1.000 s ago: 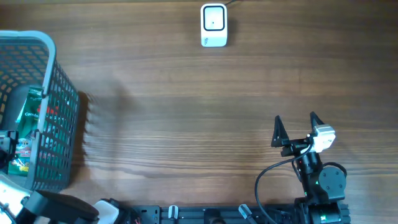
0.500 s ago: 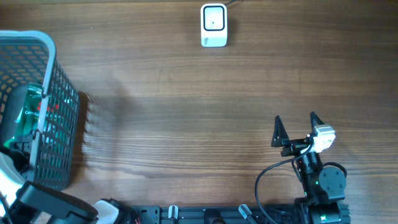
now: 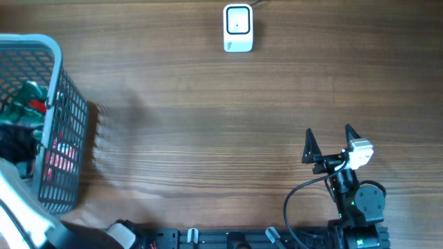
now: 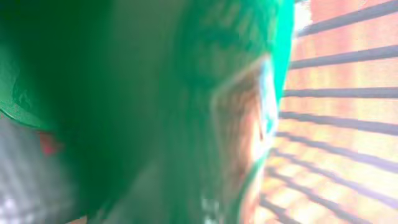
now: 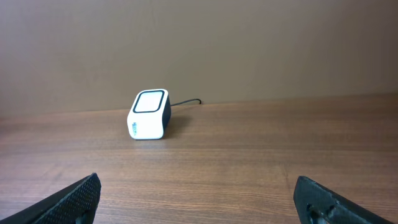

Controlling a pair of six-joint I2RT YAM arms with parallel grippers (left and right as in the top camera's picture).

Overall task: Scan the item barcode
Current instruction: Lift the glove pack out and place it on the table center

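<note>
1. The left tool [image 3: 15,142] is down inside the grey mesh basket [image 3: 34,40] at the left edge of the wooden surface [image 3: 208,124], and its jaws are closed tight.
2. The green packet [image 3: 29,93] sits in that basket right beside the left tool. In the left wrist view the packet [image 4: 155,93] fills almost everything, blurred, with basket bars [image 4: 336,93] at the right. The tool pinches it.
3. The right tool [image 3: 331,140] stands wide and empty over the near right of the surface.
4. The white barcode scanner [image 3: 238,28] rests at the far edge with its cable [image 5: 186,101] behind it, well apart from both tools.
</note>
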